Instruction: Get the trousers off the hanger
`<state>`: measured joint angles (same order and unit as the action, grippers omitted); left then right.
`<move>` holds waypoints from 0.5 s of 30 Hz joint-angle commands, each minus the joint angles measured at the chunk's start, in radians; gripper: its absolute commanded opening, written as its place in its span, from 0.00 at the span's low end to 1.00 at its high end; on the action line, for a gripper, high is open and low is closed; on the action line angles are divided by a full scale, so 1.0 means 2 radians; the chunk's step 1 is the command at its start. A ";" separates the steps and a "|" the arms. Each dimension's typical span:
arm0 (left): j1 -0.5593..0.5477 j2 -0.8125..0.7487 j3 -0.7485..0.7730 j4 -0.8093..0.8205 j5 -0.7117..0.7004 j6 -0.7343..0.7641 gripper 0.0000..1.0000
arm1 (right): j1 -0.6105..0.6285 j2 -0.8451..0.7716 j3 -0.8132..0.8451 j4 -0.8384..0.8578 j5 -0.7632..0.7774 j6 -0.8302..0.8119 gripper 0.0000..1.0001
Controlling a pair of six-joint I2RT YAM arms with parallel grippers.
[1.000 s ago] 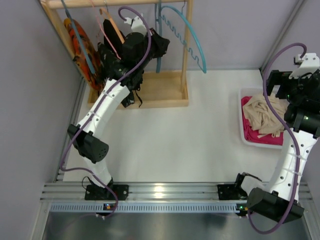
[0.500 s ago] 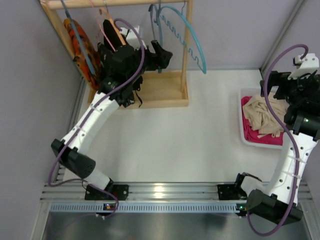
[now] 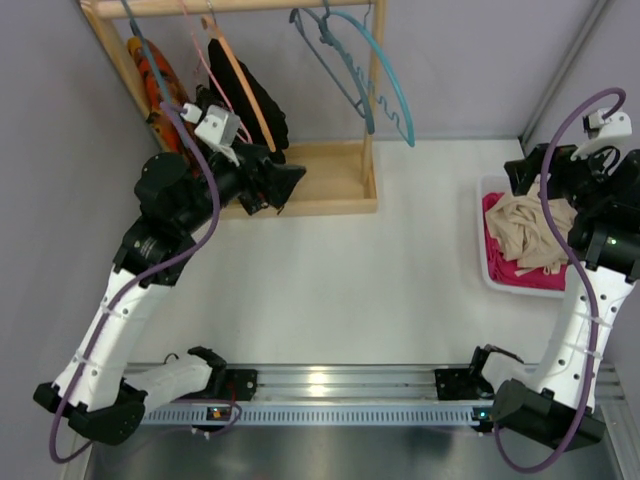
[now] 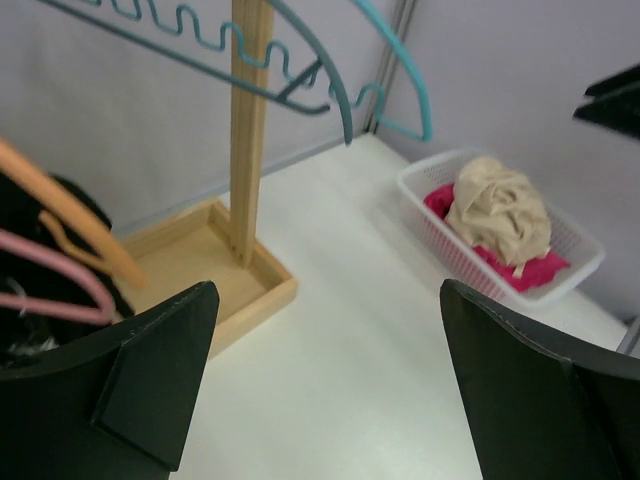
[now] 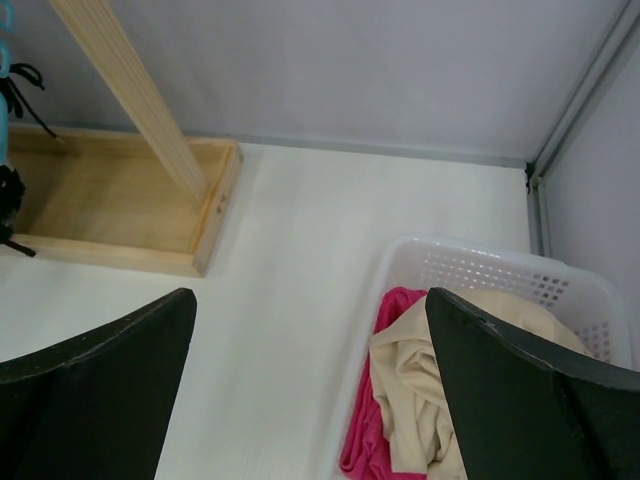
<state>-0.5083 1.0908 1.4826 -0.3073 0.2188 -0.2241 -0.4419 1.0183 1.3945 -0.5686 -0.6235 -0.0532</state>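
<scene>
The black trousers hang on an orange hanger at the left of the wooden rack. My left gripper is open and empty, in front of and just below the trousers, apart from them. In the left wrist view its gripper frames bare table, with the trousers and orange hanger at the left edge. Over the basket, my right gripper stands open with nothing in it; the right wrist view's gripper looks down at the table and the basket's corner.
A white basket with beige and pink cloth sits at the right, also in the wrist views as the basket and basket. Teal hangers, a pink hanger and an orange patterned garment hang on the rack.
My left gripper opened, let go at the rack and drew back toward the left and near side. The trousers stay on the hanger. The right arm has barely moved.
</scene>
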 commanded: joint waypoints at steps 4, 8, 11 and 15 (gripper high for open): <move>0.057 -0.080 -0.047 -0.168 0.024 0.107 0.99 | 0.005 -0.018 -0.035 0.017 -0.067 0.010 1.00; 0.072 -0.114 -0.075 -0.250 -0.076 0.114 0.99 | 0.015 -0.026 -0.057 0.003 -0.070 -0.001 0.99; 0.088 -0.147 -0.098 -0.289 -0.124 0.120 0.99 | 0.026 -0.031 -0.073 -0.006 -0.068 -0.013 0.99; 0.106 -0.177 -0.127 -0.311 -0.150 0.119 0.99 | 0.046 -0.038 -0.094 -0.017 -0.053 -0.031 0.99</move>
<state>-0.3187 0.7727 1.2533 -0.8505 0.0162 -0.0090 -0.3836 0.9699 1.2194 -0.5953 -0.7269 -0.0685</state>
